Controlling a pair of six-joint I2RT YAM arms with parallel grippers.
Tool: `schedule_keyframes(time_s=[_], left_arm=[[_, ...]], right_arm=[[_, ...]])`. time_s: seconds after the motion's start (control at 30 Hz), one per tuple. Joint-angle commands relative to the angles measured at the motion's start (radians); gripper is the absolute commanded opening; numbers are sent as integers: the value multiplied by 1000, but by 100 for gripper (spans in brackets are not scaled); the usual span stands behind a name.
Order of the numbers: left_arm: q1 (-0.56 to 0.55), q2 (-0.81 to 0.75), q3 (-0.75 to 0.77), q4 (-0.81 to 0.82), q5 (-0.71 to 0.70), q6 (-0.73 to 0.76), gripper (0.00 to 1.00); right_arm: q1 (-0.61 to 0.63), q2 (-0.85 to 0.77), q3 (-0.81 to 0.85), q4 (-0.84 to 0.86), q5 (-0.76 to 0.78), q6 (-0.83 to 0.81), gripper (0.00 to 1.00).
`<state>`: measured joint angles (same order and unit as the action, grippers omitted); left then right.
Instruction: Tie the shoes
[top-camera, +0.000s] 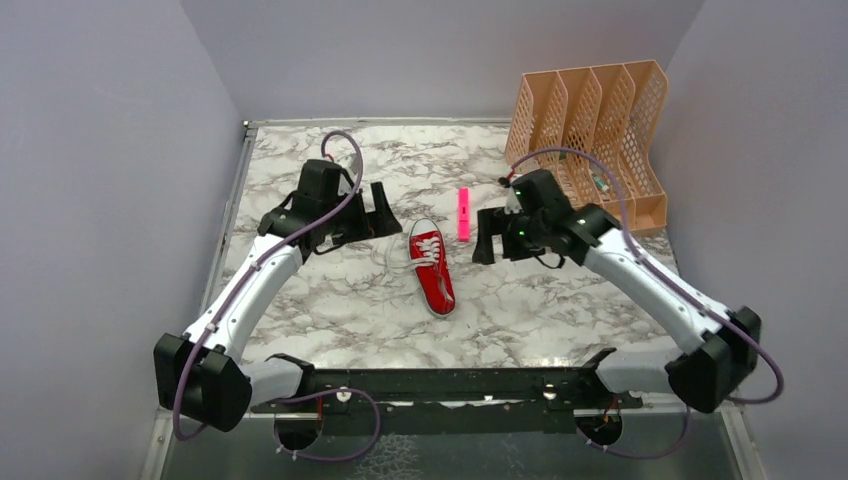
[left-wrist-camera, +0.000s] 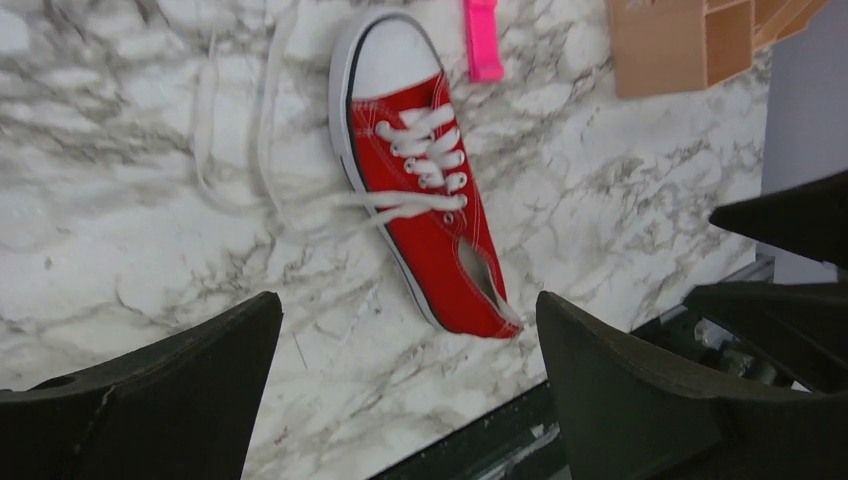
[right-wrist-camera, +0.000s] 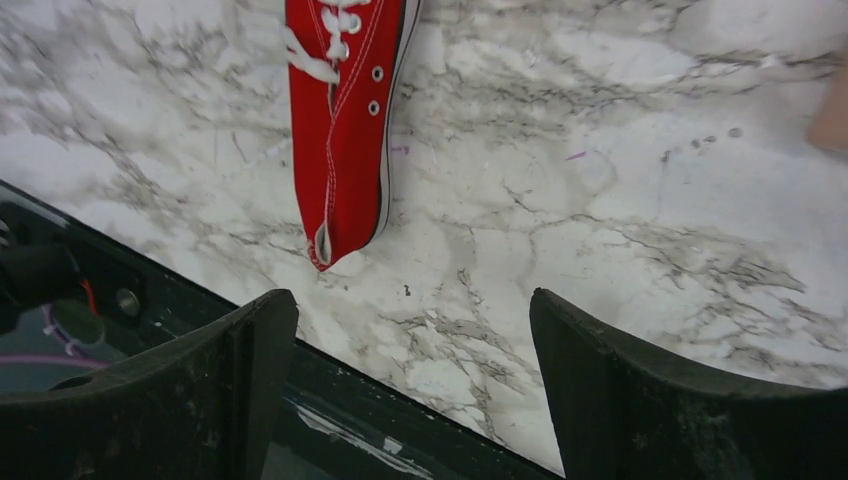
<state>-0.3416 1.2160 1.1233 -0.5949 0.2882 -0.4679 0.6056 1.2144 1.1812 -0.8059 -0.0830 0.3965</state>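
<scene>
The red sneaker (top-camera: 432, 270) lies on the marble table (top-camera: 330, 300), white toe cap toward the back and heel toward the arms. Its white laces (left-wrist-camera: 235, 165) are untied and trail loose on the table to the shoe's left. In the left wrist view the shoe (left-wrist-camera: 425, 190) lies ahead of the fingers. My left gripper (top-camera: 385, 215) is open and empty, held above the table left of the toe. My right gripper (top-camera: 487, 240) is open and empty, right of the shoe. In the right wrist view only the shoe's heel half (right-wrist-camera: 345, 130) shows.
A slim pink marker (top-camera: 464, 213) lies just behind and right of the toe cap. An orange mesh file rack (top-camera: 590, 130) stands at the back right. The black base rail (top-camera: 450, 385) runs along the near edge. Grey walls close in both sides.
</scene>
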Motion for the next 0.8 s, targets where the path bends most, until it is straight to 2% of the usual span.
schedule_keyframes(time_s=[0.0, 0.17, 0.33, 0.5, 0.77], left_arm=[[0, -22, -107, -37, 140, -128, 97], [-10, -53, -223, -43, 189, -198, 97], [-15, -65, -315, 25, 233, -249, 97], [-15, -18, -338, 93, 232, -287, 95], [9, 125, -338, 226, 203, -333, 82]], right_arm=[[44, 157, -36, 122, -132, -58, 90], [124, 311, -44, 169, -161, -77, 87], [189, 393, -68, 212, -120, -61, 75], [202, 433, -101, 290, -129, -33, 60], [206, 483, -112, 336, -130, -7, 47]])
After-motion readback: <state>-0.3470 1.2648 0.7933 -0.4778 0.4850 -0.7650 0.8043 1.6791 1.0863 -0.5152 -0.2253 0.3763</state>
